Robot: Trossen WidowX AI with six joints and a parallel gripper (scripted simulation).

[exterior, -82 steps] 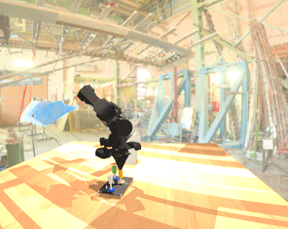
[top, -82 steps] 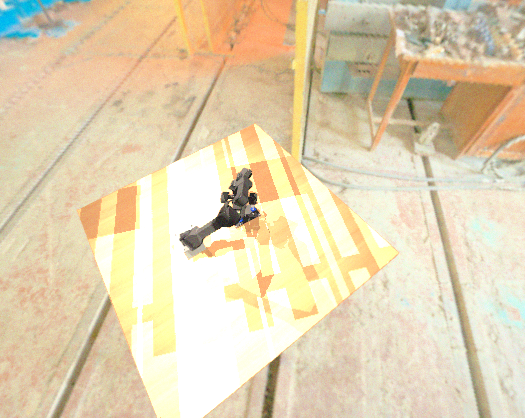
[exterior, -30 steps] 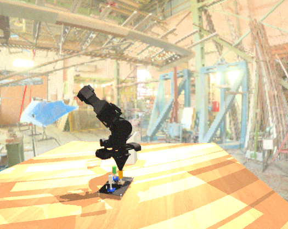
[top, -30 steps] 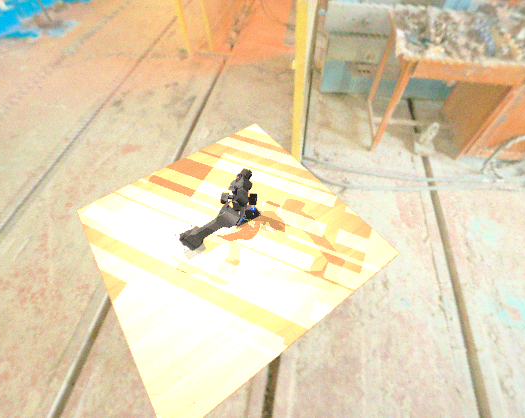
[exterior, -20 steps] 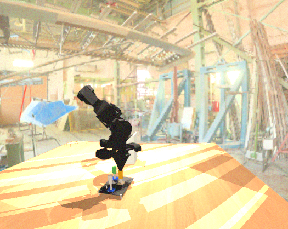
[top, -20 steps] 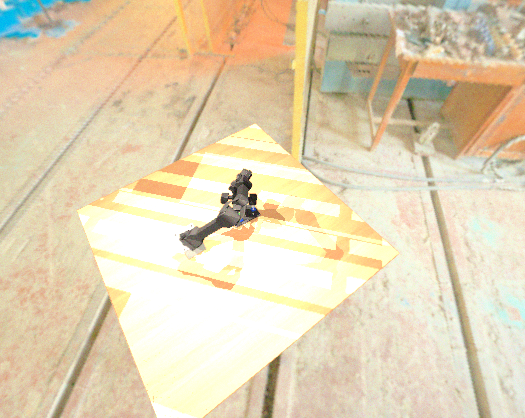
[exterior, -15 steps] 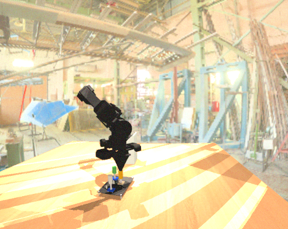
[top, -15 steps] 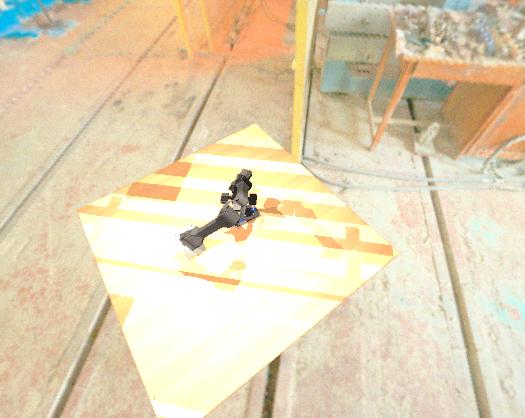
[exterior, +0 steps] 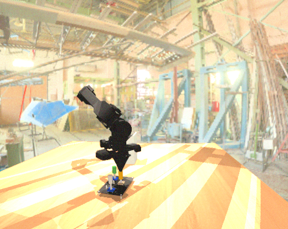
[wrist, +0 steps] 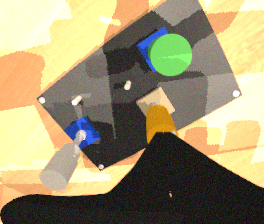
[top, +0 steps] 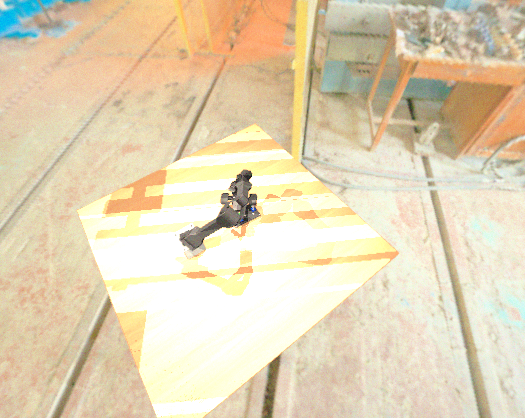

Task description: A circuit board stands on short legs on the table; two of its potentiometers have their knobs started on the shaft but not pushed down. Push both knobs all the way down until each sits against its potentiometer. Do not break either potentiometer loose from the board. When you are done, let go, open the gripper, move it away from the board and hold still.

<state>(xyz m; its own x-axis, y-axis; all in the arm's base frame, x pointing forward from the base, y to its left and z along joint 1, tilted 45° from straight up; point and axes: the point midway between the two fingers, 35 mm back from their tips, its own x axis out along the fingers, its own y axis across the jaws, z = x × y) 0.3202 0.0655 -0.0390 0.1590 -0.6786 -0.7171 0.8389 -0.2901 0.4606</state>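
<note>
The circuit board [top: 254, 216] [exterior: 119, 191] [wrist: 218, 65] is dark and stands on short legs. An orange knob [exterior: 120, 175] [wrist: 160, 120] stands over a beige base [wrist: 165, 99], with a little pale shaft showing below it. My gripper [exterior: 120, 171] [wrist: 161, 139] is shut, pointing down, its tips at the top of the orange knob; whether they touch is unclear. A grey knob [exterior: 110, 178] [wrist: 59, 171] stands high on its shaft above a blue potentiometer [exterior: 111, 189] [wrist: 87, 132]. A green knob [exterior: 114, 169] [wrist: 171, 55] stands above another blue potentiometer [exterior: 115, 178] [wrist: 144, 47], apparently with a gap.
The board rests on a wooden table [top: 284, 300] [exterior: 183, 192] with striped light and shadow. Small pale pins [wrist: 127, 85] stand on the board between the knobs. The green knob is close behind the gripper in the exterior view.
</note>
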